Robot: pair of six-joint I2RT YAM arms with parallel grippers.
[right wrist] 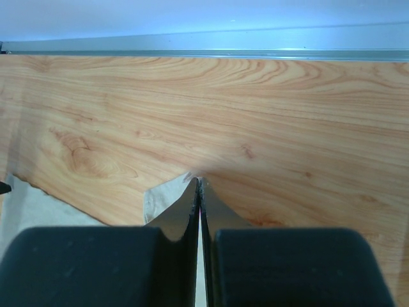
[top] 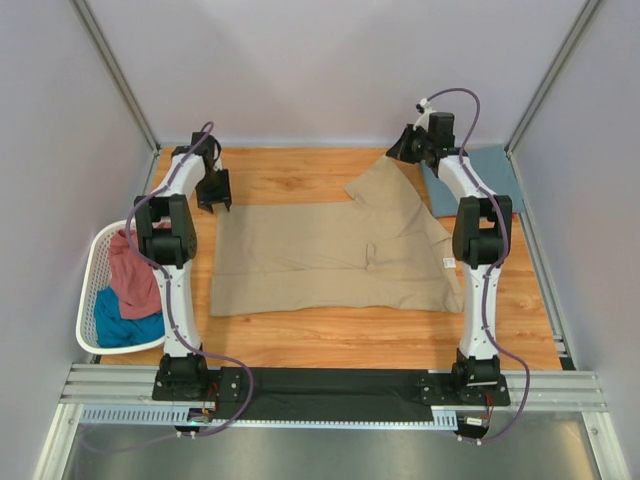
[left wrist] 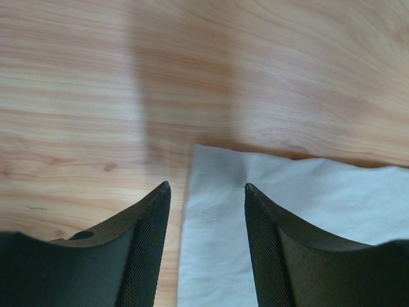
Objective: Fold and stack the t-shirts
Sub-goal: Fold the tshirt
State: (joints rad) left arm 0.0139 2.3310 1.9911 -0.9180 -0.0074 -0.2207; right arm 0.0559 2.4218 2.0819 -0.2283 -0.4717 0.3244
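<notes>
A tan t-shirt lies spread across the middle of the wooden table. My right gripper is shut on its far right corner and holds that corner lifted near the back edge; in the right wrist view the cloth pokes out at the closed fingertips. My left gripper is open, hovering at the shirt's far left corner; in the left wrist view the pale cloth corner lies between the spread fingers. A slate blue shirt lies folded at the back right.
A white slatted laundry basket stands off the table's left edge, holding a dusty pink shirt and a teal shirt. Grey walls and metal frame posts enclose the table. A metal rail runs along the back edge.
</notes>
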